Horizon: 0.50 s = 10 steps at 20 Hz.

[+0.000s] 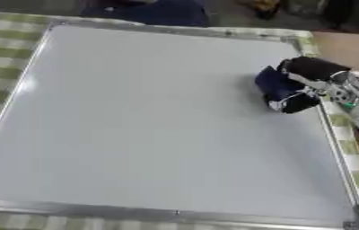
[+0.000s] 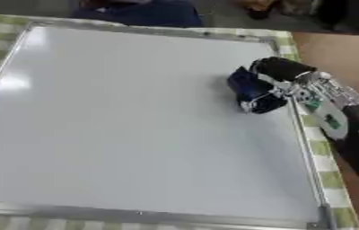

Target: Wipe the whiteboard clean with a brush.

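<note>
A large whiteboard [image 1: 151, 117] with a silver metal frame lies flat on a worktop [image 1: 2, 40] covered in a green-and-white checked cloth. The board's surface shows pale and bare, with a bright glare patch near its left edge.

The robot's right hand [image 2: 273, 83] reaches in from the right side and sits over the board's right portion, just inside the frame and nearer the far edge than the near one. Its black fingers are curled round a dark blue brush [image 2: 248, 87], which rests against the board's surface. The silver-jointed forearm [image 2: 328, 110] runs back across the frame toward the lower right, with small green parts visible on it.

The left hand appears in neither view.

Beyond the far edge of the worktop, a dark blue shape [image 1: 155, 12] sits at the top of the frame, too blurred to identify. To the right of the cloth, a strip of bare brown worktop [image 2: 332, 49] is visible.
</note>
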Each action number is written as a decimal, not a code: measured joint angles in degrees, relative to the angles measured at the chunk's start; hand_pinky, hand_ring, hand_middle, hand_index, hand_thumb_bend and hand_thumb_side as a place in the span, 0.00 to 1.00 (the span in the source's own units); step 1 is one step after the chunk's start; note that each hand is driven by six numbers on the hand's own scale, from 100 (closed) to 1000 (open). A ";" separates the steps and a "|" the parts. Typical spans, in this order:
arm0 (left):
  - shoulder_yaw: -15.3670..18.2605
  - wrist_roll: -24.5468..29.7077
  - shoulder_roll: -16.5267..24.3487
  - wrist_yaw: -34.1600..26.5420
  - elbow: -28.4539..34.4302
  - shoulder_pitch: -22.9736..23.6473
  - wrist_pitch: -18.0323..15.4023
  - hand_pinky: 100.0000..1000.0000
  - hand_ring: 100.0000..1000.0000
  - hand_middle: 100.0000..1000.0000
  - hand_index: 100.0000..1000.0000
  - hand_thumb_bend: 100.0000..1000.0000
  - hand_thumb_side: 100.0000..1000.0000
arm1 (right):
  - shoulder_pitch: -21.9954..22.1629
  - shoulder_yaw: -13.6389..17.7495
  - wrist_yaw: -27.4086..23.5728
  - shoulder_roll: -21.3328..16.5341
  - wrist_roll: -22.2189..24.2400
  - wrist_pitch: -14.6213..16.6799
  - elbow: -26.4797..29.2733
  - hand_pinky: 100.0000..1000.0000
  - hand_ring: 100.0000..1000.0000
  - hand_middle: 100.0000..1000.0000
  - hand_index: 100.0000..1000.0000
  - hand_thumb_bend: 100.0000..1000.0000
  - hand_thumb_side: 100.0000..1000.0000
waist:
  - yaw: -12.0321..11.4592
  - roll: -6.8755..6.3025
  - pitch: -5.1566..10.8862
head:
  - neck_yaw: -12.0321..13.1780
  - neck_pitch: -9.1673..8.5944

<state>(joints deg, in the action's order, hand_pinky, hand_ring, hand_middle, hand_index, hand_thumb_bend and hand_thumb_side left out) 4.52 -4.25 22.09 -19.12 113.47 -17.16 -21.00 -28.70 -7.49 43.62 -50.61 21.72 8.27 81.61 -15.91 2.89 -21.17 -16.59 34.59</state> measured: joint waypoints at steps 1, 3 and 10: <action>0.00 0.00 0.00 0.00 0.00 0.00 0.00 0.48 0.59 0.53 0.48 0.03 1.00 | 0.01 0.00 -0.38 0.01 0.37 0.17 0.00 0.46 0.40 0.26 0.00 0.02 0.39 | 0.00 0.00 0.00 | 0.01 0.00; 0.00 0.00 0.00 0.00 0.00 0.00 0.00 0.48 0.59 0.53 0.48 0.03 1.00 | 0.04 0.00 -1.11 0.02 0.98 0.46 0.00 0.42 0.38 0.26 0.00 0.02 0.39 | 0.00 -0.02 0.00 | 0.02 0.00; 0.00 -0.01 -0.09 0.00 0.00 0.00 0.00 0.48 0.59 0.54 0.48 0.03 1.00 | 0.31 0.03 -1.94 0.02 2.07 1.52 0.00 0.20 0.32 0.24 0.00 0.02 0.42 | 0.00 -0.08 0.00 | 0.03 0.00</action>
<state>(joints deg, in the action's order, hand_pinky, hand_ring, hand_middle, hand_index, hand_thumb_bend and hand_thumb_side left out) 4.52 -4.26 22.00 -19.12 113.47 -17.16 -21.00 -28.39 -7.45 41.68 -50.59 23.80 9.80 81.61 -15.91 2.81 -21.17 -16.56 34.59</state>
